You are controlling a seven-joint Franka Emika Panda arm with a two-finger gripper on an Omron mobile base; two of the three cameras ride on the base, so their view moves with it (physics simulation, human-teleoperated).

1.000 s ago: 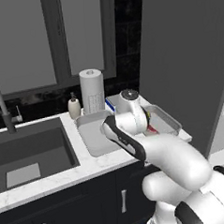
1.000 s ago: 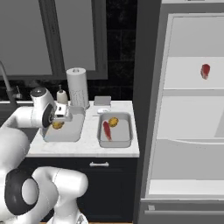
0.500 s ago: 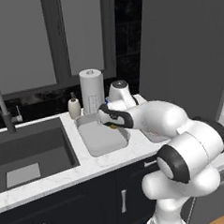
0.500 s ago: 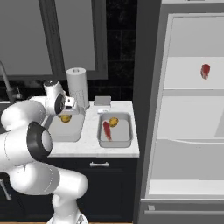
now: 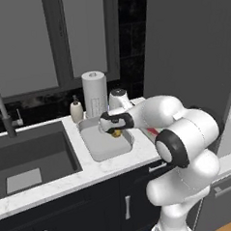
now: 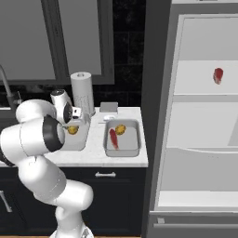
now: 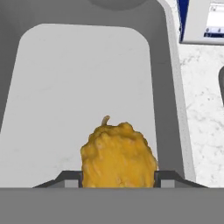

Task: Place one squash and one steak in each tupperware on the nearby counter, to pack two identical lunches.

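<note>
Altogether, two squashes, two steaks and two tupperware trays are countable. The right base view shows the right tupperware [image 6: 122, 138] holding one squash [image 6: 120, 129] beside one steak [image 6: 113, 137], plus the second steak [image 6: 217, 75] on a shelf of the open fridge [image 6: 200, 116]. The hand view instead shows the second squash [image 7: 117, 155] pinched between the gripper [image 7: 118, 178] fingers, jaws partly closed against its sides, over the bare floor of the left tupperware [image 7: 83, 83]. In the left base view, that squash [image 5: 116, 133] sits under the gripper [image 5: 113, 129], above the tray on the counter [image 5: 68, 181].
</note>
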